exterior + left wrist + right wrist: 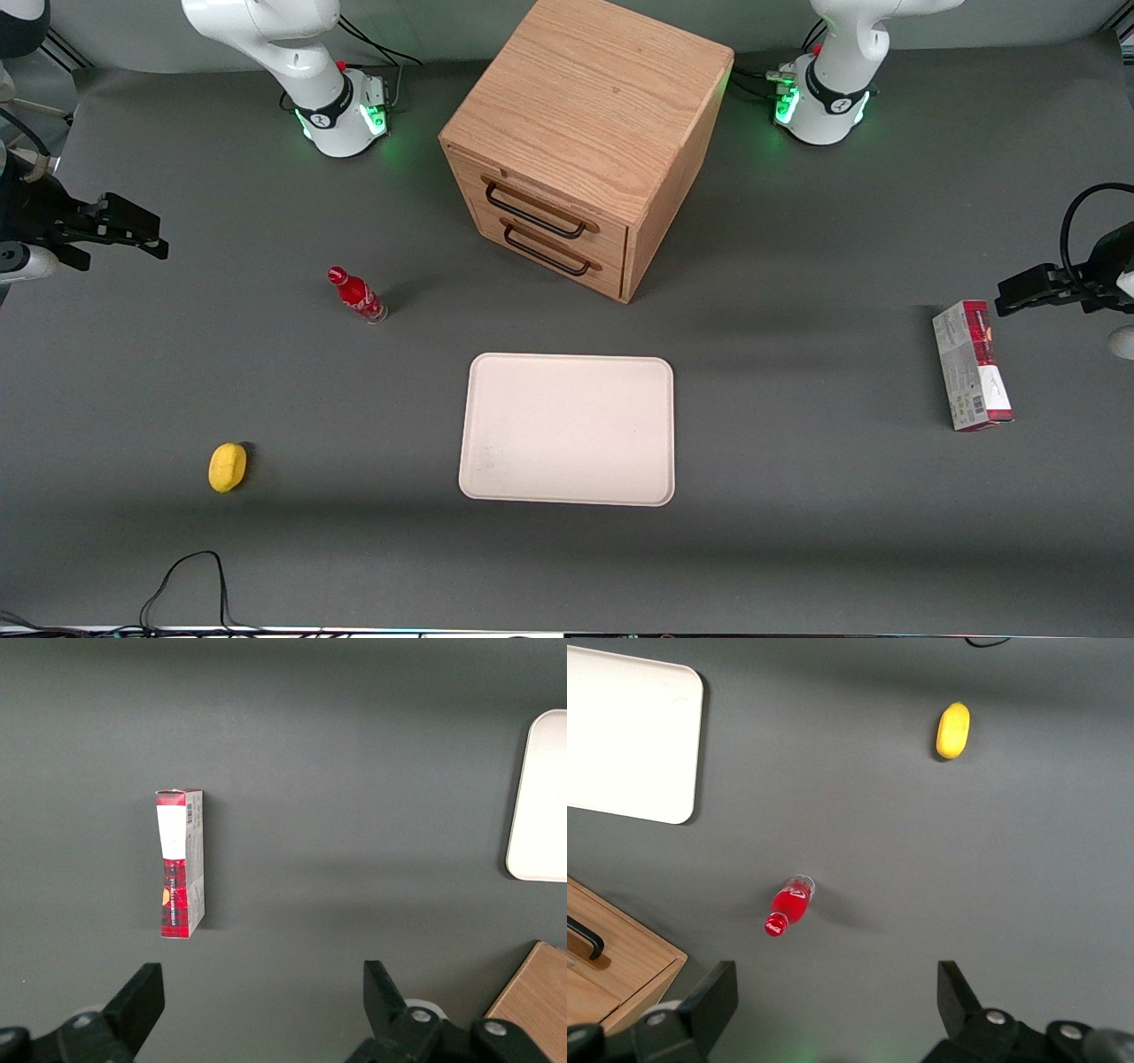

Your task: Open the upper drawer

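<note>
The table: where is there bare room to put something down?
The tray is bare. Open table stretches between the tray and the box, and between the lemon and the tray. It is tighter between the bottle and the upper drawer. The end effector hangs open at the working arm's end.

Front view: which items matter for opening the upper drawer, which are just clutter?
Job:
- upper drawer, shut, black handle across its front
- gripper, open, up over the working arm's end of the table, well clear of the cabinet

Clutter:
- lower drawer, shut
- red bottle
- yellow object
- white tray
- red-and-white box
</note>
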